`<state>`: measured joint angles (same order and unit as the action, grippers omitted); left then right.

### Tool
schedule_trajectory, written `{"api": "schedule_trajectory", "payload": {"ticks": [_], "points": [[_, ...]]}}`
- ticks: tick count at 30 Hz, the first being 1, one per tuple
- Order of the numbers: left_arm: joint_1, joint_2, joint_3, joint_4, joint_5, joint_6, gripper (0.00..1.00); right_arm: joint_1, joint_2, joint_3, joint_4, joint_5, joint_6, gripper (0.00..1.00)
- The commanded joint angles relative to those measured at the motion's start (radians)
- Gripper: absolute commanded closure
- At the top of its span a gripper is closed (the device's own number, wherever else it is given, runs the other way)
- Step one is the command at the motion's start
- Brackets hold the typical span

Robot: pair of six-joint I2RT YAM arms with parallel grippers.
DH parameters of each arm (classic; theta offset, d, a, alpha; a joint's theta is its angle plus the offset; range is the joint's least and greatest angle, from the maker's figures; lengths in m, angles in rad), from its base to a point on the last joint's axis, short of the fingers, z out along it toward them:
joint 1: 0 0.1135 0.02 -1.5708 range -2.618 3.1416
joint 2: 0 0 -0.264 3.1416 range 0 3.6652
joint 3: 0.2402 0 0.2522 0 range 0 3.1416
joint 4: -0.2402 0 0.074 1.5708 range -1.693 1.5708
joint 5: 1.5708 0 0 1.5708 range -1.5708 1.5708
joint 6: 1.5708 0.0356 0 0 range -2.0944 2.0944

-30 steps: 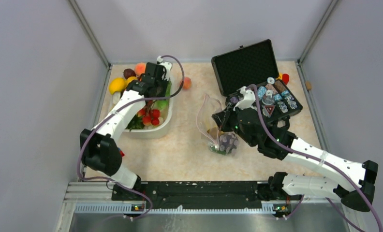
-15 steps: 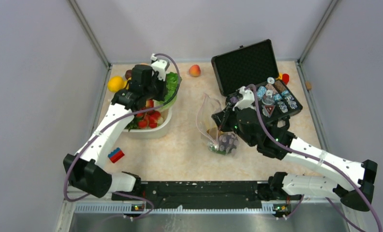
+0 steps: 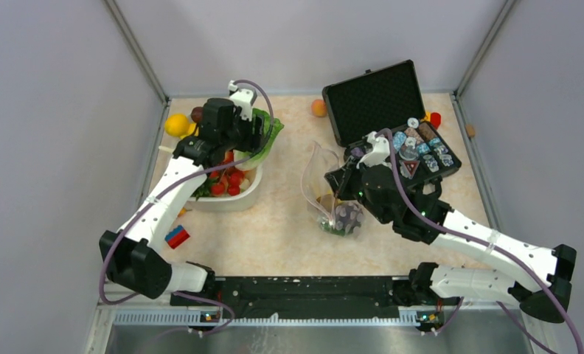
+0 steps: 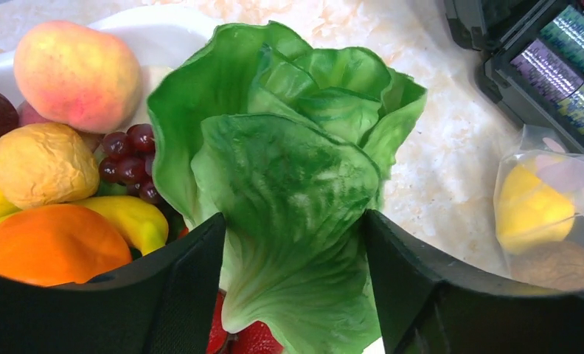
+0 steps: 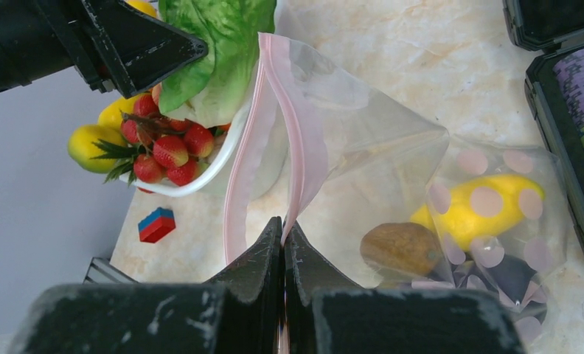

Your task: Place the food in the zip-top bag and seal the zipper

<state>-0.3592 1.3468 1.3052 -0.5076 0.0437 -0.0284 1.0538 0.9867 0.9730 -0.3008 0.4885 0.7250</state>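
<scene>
left jaws have opened around the lettuce, and a peach has rolled off

the lettuce [image 4: 289,169] stands between the two fingers of the left gripper [image 4: 293,221]. a second ago these jaws were almost together; now they are spread wide. the leaf fills the gap and meets both inner faces. it does not look squeezed, but i cannot tell if it is gripped or only resting there. its lower part hangs below the jaws, over the strawberries in the white basin [image 3: 237,198]. so the lettuce is not yet on its way to the bag, and to my judgement it needs a new, firmer grip first.

the peach [image 3: 318,108] has also moved: a second ago it lay just beside the basin, close to the left jaws. now it rests well apart from them, next to the black case [image 3: 374,99]. it will need a longer reach to fetch.

the zip-top bag [image 5: 363,147] is ahead of the right gripper [image 5: 283,236] and has not moved. its mouth is open, with a yellow fruit [image 5: 488,206] already inside. these jaws are pressed together on the pink zipper [image 5: 307,147] at the mouth's edge.

the left arm has swung its elbow out to the left. its forearm runs up to the basin's far side and the wrist faces the bag. the right arm keeps its pose, stretched across to the middle, with the wrist low.
</scene>
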Motion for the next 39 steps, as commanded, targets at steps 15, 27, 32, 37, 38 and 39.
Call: {"api": "schedule_trajectory", "payload": {"ticks": [15, 27, 32, 37, 38, 39], "points": [[-0.002, -0.061, 0.086, 0.052, 0.105, -0.066, 0.01, 0.013, -0.059, -0.008, -0.002, 0.072, -0.013, 1.00], [-0.003, -0.159, 0.076, 0.104, 0.049, -0.103, 0.01, 0.013, -0.076, -0.016, -0.018, 0.088, -0.014, 1.00], [-0.002, -0.139, 0.127, 0.189, 0.182, -0.099, 0.01, 0.013, -0.113, -0.034, -0.046, 0.138, -0.007, 1.00], [-0.003, 0.021, 0.267, 0.201, 0.355, -0.133, 0.01, 0.013, -0.183, -0.051, -0.098, 0.220, -0.006, 1.00], [-0.002, 0.049, 0.287, 0.205, 0.350, -0.150, 0.01, 0.013, -0.196, -0.053, -0.111, 0.229, -0.005, 1.00], [-0.002, 0.077, 0.294, 0.215, 0.338, -0.164, 0.01, 0.013, -0.206, -0.053, -0.122, 0.237, -0.005, 1.00]]}}
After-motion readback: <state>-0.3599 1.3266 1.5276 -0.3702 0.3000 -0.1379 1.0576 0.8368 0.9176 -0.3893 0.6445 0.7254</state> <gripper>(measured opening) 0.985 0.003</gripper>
